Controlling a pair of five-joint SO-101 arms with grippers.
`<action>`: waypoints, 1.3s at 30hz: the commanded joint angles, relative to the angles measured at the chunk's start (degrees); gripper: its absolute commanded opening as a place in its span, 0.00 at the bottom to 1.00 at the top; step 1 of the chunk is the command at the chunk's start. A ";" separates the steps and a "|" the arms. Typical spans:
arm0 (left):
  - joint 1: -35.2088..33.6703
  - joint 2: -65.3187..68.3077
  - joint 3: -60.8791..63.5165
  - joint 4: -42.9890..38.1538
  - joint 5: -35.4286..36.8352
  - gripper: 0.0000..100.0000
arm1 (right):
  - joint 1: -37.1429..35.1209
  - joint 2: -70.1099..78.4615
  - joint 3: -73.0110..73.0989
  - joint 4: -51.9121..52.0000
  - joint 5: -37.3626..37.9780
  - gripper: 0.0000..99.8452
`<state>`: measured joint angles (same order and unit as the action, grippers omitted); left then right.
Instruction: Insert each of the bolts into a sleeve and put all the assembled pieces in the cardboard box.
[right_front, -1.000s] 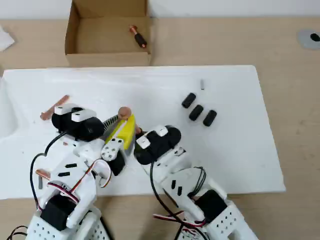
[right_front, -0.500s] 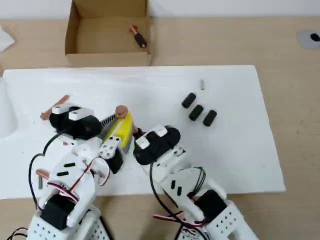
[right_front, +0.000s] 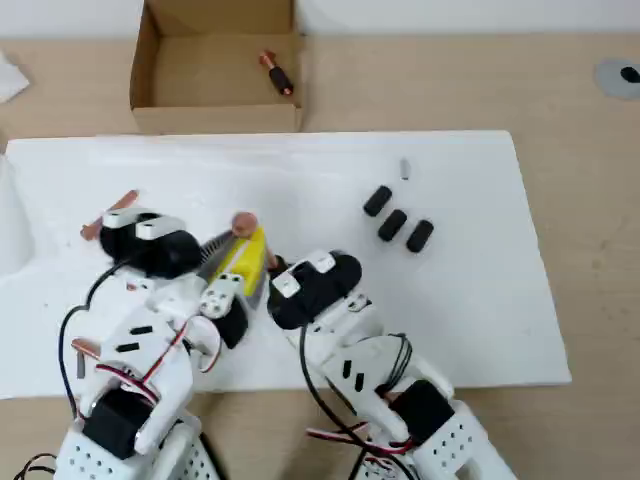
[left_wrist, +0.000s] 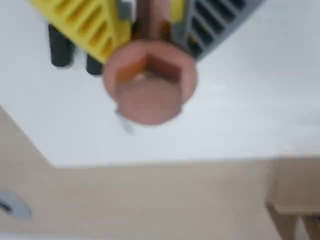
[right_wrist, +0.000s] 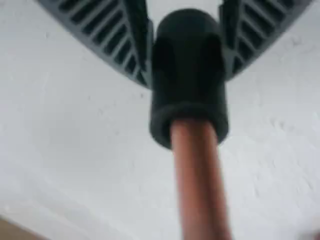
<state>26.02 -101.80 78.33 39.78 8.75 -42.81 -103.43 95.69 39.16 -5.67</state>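
Left of centre, the left tool (right_front: 238, 241) clamps a bolt (right_front: 244, 223) (copper, hex-headed); the right tool (right_wrist: 186, 25) clamps a black sleeve (right_wrist: 187, 85).

The left arm (right_front: 140, 350), made of white plastic with black motors, stands at the near-left side in the high view. It bends forward, and its wrist is turned toward the other arm. The left gripper (left_wrist: 152, 20) has one yellow ribbed finger (left_wrist: 80, 20) and one grey ribbed finger (left_wrist: 220, 20). It is closed on the shank of a copper-coloured hexagonal-head bolt (left_wrist: 150, 87). The right arm (right_front: 380, 380), also white with black motors, leans forward and inward beside it. The right gripper (right_wrist: 186, 30), with two grey ribbed fingers, clamps a black cylindrical sleeve (right_wrist: 187, 80). The two grippers are close together between the arms.
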 joint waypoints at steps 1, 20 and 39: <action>1.32 -0.31 -1.85 -0.53 0.53 0.00 | -0.75 -4.62 -0.57 -1.32 -0.26 0.01; 1.14 -0.31 -1.32 2.81 0.62 0.08 | -0.75 -4.62 -0.40 -1.23 -0.26 0.01; 1.41 -0.31 -12.40 20.22 2.99 0.15 | 1.89 -4.53 -0.22 -1.32 -0.18 0.01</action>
<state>26.55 -101.89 71.21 57.71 10.95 -42.64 -103.43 96.04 39.16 -5.67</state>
